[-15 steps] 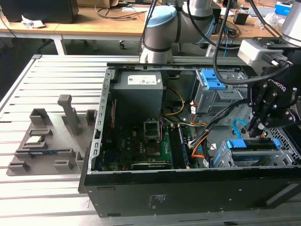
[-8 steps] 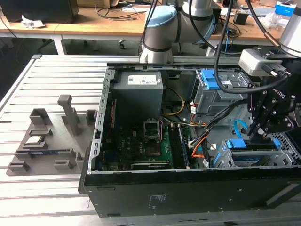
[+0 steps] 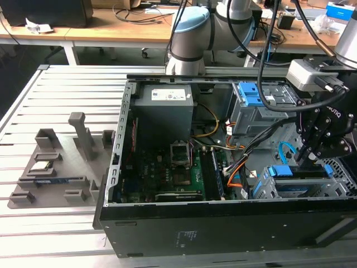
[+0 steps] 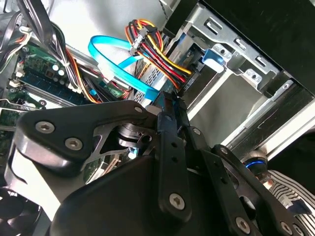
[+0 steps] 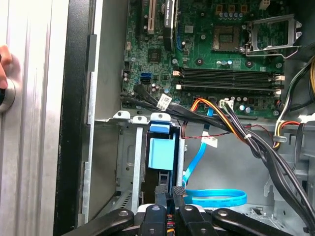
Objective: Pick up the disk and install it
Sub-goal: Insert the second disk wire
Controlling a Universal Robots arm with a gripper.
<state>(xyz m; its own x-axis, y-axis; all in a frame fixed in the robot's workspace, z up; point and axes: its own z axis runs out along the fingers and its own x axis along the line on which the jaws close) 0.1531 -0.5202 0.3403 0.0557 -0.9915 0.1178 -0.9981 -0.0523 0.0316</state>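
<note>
Matt black metal on the gripper (image 4: 170,110) — its links look anodised, with bright steel screw heads. The computer case (image 3: 223,223) is dull black sheet outside, bare grey galvanised-looking steel inside. The drive cage (image 5: 129,147) is raw stamped metal, faintly shiny. The disk (image 5: 161,150) shows a smooth bright blue plastic frame. The motherboard (image 5: 216,44) is glossy green board. A flat blue cable (image 5: 216,196) has a slick plastic sheen. The bench (image 3: 33,111) is ribbed, brushed aluminium — pale and satin.
</note>
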